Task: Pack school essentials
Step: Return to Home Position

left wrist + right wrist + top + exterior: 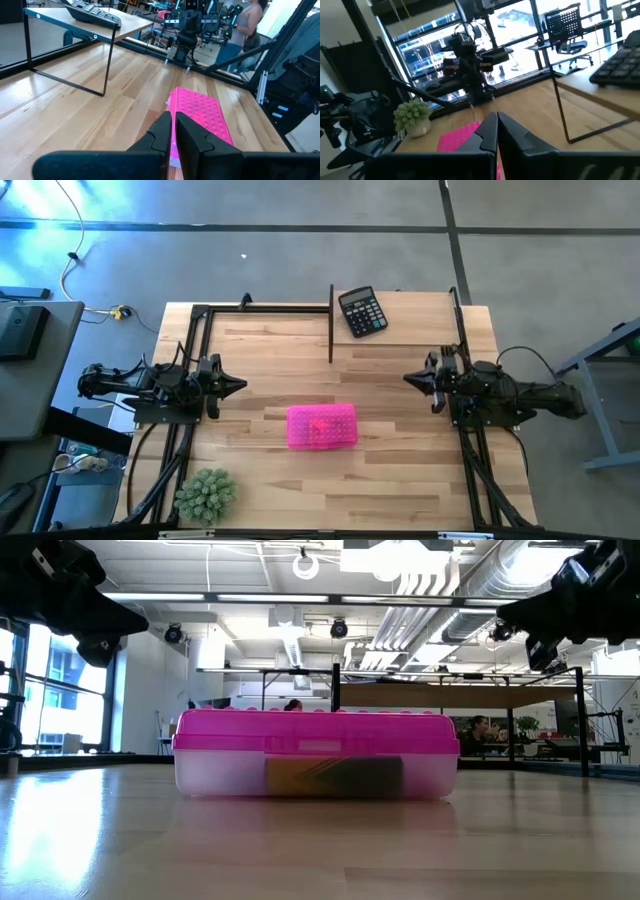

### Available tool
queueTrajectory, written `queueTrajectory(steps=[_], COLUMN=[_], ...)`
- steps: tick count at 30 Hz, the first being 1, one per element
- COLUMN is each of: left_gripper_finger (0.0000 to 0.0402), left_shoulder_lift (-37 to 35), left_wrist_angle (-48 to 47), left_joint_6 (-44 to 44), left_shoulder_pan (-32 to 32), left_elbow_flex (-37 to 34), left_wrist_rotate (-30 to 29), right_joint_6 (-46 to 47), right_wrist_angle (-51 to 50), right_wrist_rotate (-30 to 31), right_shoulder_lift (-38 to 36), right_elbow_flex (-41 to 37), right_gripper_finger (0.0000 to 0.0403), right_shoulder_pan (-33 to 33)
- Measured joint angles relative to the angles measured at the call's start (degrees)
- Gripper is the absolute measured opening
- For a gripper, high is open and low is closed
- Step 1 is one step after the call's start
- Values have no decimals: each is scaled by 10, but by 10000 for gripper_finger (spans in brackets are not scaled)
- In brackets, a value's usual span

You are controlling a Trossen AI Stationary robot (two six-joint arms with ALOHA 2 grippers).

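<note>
A pink-lidded pencil box (322, 426) with a translucent base lies shut, flat on its base, in the middle of the table; it fills the low view (316, 753), and something yellow and dark shows through its front wall. No loose stationery is in view. My left gripper (240, 386) hovers shut above the table's left side, pointing at the box (200, 111). My right gripper (408, 378) hovers shut above the right side, facing the left arm, with the box (457, 137) below it.
A black calculator (362, 311) rests on a raised wooden shelf (420, 315) at the far edge, carried by a black metal frame (331, 325). A green spiky plant (206, 495) stands at the near left corner. People are in the room beyond the table.
</note>
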Motion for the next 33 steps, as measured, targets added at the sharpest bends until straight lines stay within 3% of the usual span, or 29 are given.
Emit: queueTrajectory(steps=[9,33], left_gripper_finger=[16,15], left_shoulder_lift=[0,0], left_wrist_angle=[0,0], left_joint_6=[0,0], left_shoulder_pan=[0,0], left_elbow_flex=[0,0], left_wrist_rotate=[0,0], right_joint_6=[30,15], right_wrist_angle=[-33,-34], right_wrist_rotate=[60,58], right_shoulder_lift=[-21,-21], right_elbow_flex=[-20,-20], right_gripper_finger=[0,0], right_shoulder_pan=[0,0])
